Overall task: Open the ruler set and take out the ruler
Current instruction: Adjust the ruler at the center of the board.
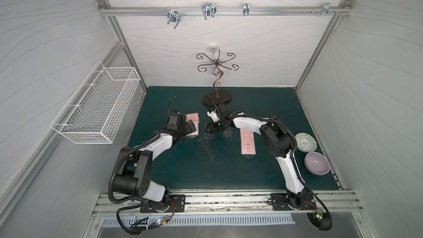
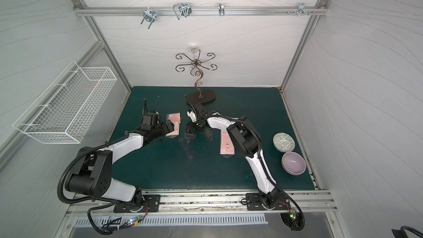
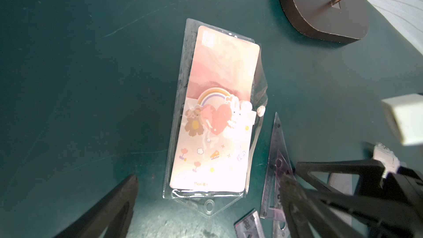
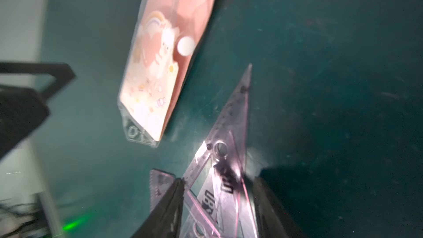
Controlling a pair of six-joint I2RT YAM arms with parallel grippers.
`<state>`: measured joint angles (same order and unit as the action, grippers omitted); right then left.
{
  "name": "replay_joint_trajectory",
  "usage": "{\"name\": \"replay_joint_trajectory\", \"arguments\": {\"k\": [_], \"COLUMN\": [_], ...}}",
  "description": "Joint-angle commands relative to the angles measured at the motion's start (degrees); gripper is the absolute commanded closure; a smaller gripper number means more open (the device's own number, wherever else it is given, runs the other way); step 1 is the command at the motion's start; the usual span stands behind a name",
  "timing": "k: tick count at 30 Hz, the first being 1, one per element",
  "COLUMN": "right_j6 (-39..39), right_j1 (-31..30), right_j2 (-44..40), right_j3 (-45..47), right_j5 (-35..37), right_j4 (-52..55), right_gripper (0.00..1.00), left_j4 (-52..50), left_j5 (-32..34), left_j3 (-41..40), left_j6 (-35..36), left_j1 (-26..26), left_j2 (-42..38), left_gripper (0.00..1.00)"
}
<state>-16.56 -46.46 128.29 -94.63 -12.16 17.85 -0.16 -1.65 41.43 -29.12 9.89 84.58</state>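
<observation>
left hand (image 3: 209, 179): spread, empty, over pouch (image 3: 217, 111), likely to pin it
right hand (image 4: 217, 179): straddles triangle ruler (image 4: 238, 115) on surface (image 4: 320, 88); grip unclear

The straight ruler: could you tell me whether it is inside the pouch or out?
Out: the straight ruler lies bare on the mat, outside the pouch.

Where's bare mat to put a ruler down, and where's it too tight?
Bare: the front strip of mat, nearer than the straight ruler and pink card; the back right corner, right of the stand base. Crowded: centre, where left pincer, right pincer, pouch and set squares cluster; patterned dish and purple bowl line the right edge.
</observation>
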Motion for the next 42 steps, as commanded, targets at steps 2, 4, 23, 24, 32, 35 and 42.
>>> {"name": "replay_joint_trajectory", "arguments": {"k": [2,4,23,24,32,35,42], "right_j6": [8.5,9.5,8.0,7.4,2.2,-2.4,-12.0], "right_j1": [-4.6,-5.5,-5.0,-4.4,2.6,6.7,26.3], "right_j2": [1.1,2.6,2.5,1.7,-9.6,-18.4,-34.4], "right_j3": [-1.1,-2.7,-6.3,-5.8,1.7,10.3,32.0], "right_j5": [18.6,21.9,23.0,21.9,7.8,4.3,-3.2], "right_j4": [8.3,10.0,14.6,14.3,12.0,8.3,4.8], "right_gripper": [0.46,0.45,0.91,0.92,0.87,0.78,0.59], "left_j4": [0.8,0.9,0.6,0.6,1.1,-0.3,-1.4], "left_j5": [1.7,1.7,1.1,1.1,-2.6,-1.1,-7.5], "left_j3": [1.7,1.7,2.5,2.7,4.3,6.8,18.1], "left_j6": [0.6,0.5,0.4,0.5,3.6,5.2,11.5], "left_j1": [0.0,-0.1,-0.1,-0.1,1.0,5.1,23.2], "left_j2": [-0.5,-0.4,0.2,0.1,0.1,-1.2,6.3], "left_gripper": [0.01,0.01,0.01,0.01,0.04,0.05,0.13]}}
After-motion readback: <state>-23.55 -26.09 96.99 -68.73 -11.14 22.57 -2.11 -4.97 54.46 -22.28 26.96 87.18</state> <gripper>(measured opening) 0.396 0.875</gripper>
